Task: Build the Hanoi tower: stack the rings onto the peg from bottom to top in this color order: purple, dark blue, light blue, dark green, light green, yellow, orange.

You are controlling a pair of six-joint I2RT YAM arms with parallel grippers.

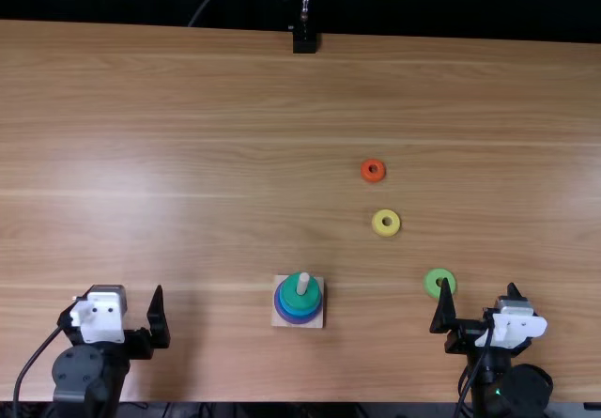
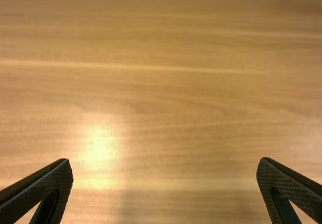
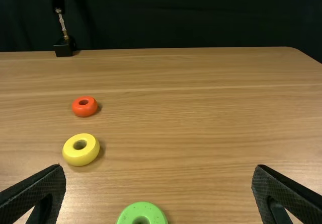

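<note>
1. Left pincer (image 1: 125,290): open, at the table's (image 1: 188,136) near edge, toward the left corner.
2. Right pincer (image 1: 479,286): open, same edge, toward the right corner, by the light green ring (image 1: 435,288).
3. Dark green ring (image 1: 295,300) tops the peg's (image 1: 303,283) stack, near that edge's middle.
4. Yellow ring (image 1: 378,225), then orange ring (image 1: 366,172), lie farther back.

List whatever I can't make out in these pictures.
- Number of rings under the dark green ring: top view, it covers much of them.
- Lower part of the peg: top view, inside the stacked rings.
- Near part of the light green ring: right wrist view, cut off by the bottom edge; top view, a finger of the right gripper covers part of it.
</note>
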